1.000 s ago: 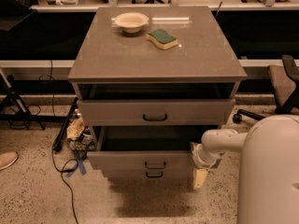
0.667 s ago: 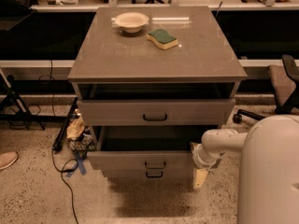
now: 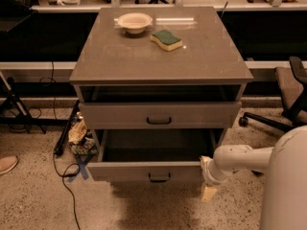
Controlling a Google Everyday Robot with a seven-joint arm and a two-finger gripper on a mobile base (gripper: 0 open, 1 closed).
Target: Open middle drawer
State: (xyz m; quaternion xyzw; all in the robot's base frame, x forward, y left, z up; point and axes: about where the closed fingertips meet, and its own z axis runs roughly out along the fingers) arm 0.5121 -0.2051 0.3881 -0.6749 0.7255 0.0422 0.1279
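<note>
Two fronts project: upper drawer (image 3: 159,115) slightly, middle drawer (image 3: 125,171) well out below it. Gripper (image 3: 208,192) at its right front corner, mostly open and closing. Stiff, likely free-sliding; hold the black bar handle (image 3: 159,178).

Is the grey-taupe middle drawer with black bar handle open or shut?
Open: the middle drawer stands forward of the grey cabinet, dark interior showing. The gripper is beside its right corner.

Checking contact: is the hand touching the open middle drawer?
Cannot tell. The camera view shows the hand by the right front corner of the middle drawer, with neither contact nor gap plain.
</note>
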